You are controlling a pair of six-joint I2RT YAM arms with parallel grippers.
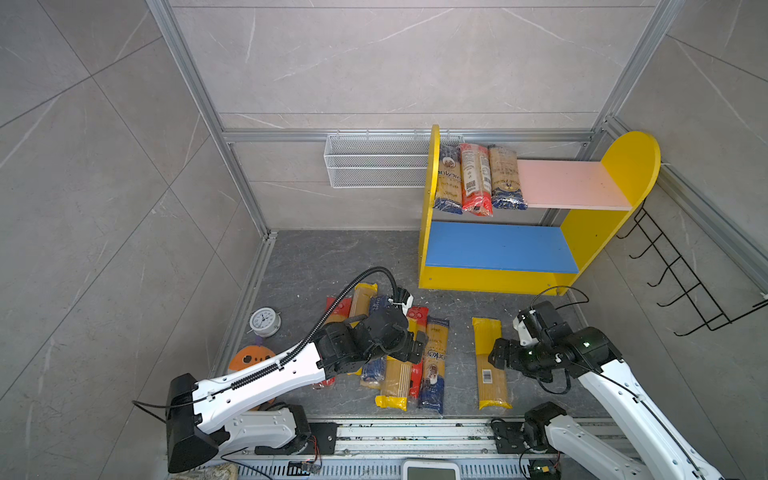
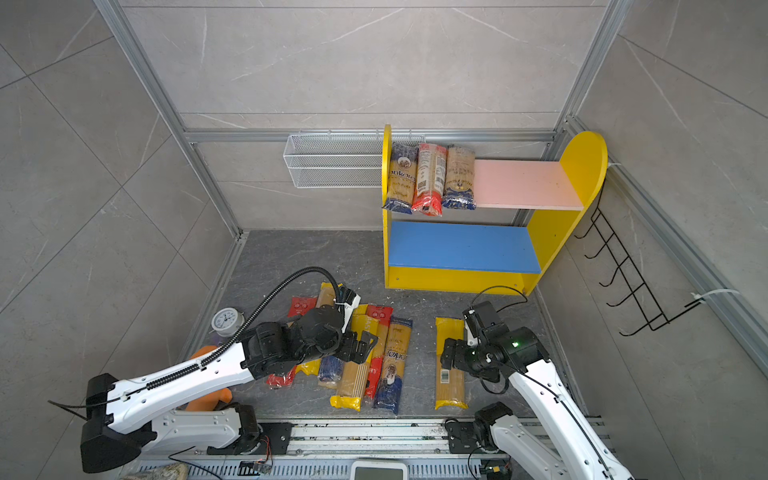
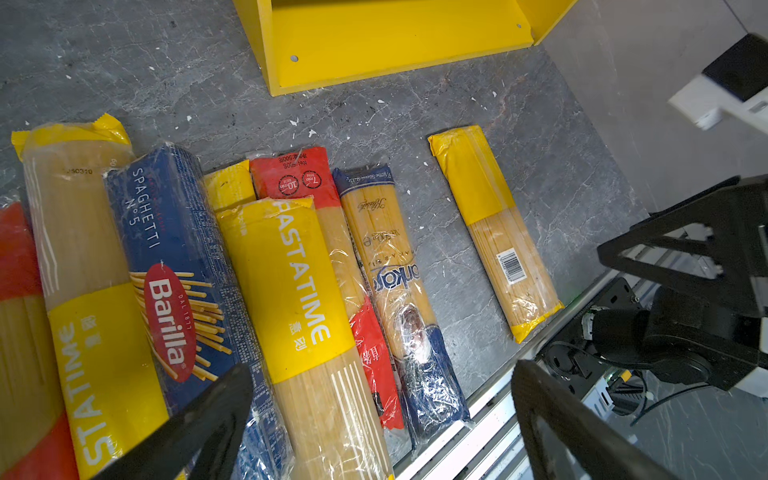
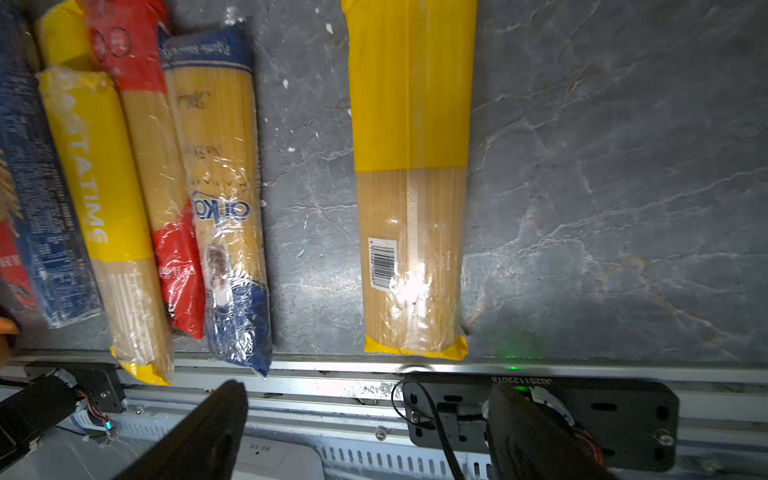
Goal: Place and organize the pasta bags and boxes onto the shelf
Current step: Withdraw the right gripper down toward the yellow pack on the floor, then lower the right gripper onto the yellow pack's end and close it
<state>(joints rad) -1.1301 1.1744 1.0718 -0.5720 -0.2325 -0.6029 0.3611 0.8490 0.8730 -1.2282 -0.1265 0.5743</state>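
Nearest us, a metal rail [image 1: 415,434] edged the dark grey, stone-patterned counter [image 1: 307,257], and two pack ends from the heap lay over it. The left tool [image 3: 382,370] hung over the heap of packs [image 1: 392,378], jaws spread wide and gripping nothing. The right tool [image 4: 368,386] stood released too, jaws wide apart, close to the lone yellow pack [image 1: 496,392]. That pack bore a barcode label and lay apart from the heap, with a strip of bare counter between.

In the heap we read "PASTATIME" on a yellow-banded pack [image 3: 299,282], and "Barilla" and "SPAGHETTI N°5" on the dark blue box [image 3: 174,291] beside it. A small clock [image 1: 264,321] sat near the left wall.

Beyond the packs, a band of open counter led to the shelf [image 1: 631,166] in the far right corner. Its blue board [image 1: 498,247] lay bare. On the left end of its pink board [image 1: 573,183], three packs [image 1: 476,178] lay side by side, one marked "ankara". A white mesh basket [image 1: 374,162] hung on the back wall and a black hook rack [image 1: 681,282] on the right wall.
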